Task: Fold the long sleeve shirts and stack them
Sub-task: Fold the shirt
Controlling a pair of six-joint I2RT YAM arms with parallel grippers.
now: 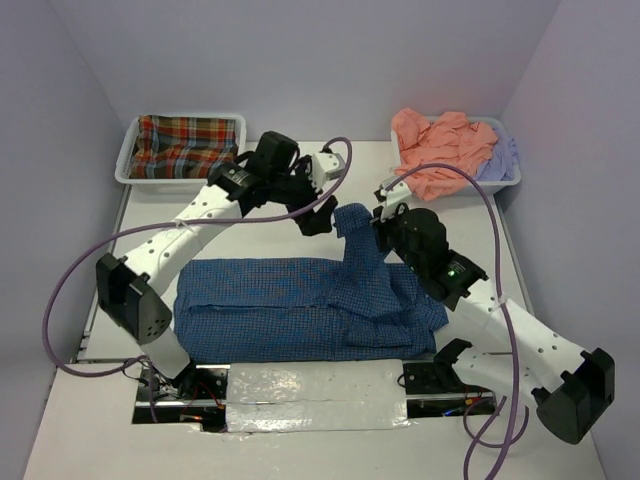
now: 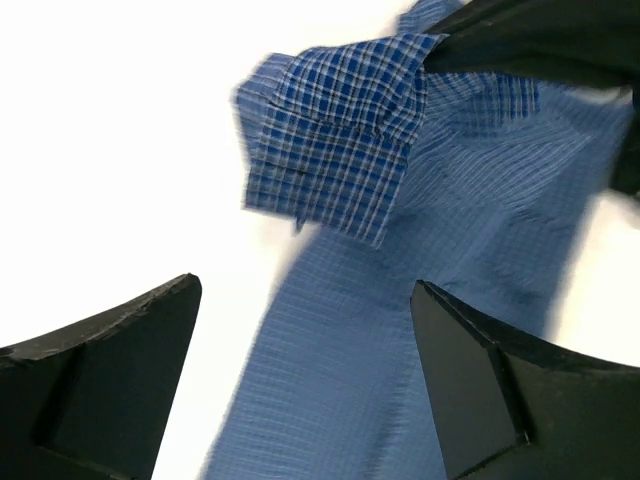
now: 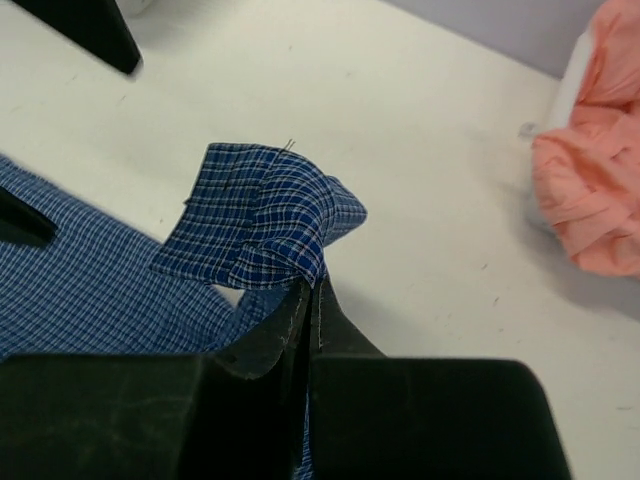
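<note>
right end effector (image 3: 312, 292) clenched on the cuff (image 3: 255, 215) of the blue checked shirt (image 1: 300, 310), holding it high above the surface (image 1: 300, 175) at the garment's far side. the left end effector (image 2: 305, 330) hangs above the same sleeve (image 2: 340, 380), jaws spread wide, gripping nothing. the shirt's body lies flat across the middle of the surface, near the arm bases. a red-green plaid shirt (image 1: 185, 145) sits in the left tray (image 1: 130, 168); a salmon shirt (image 1: 440, 150) and a lavender shirt (image 1: 500, 155) are heaped in the right tray (image 1: 505, 184). the step in hand looks to be the sleeve fold on the first shirt, with nothing stacked yet. the next move likely calls for carrying the cuff back over the body while the free end effector pins the sleeve at the crease.
</note>
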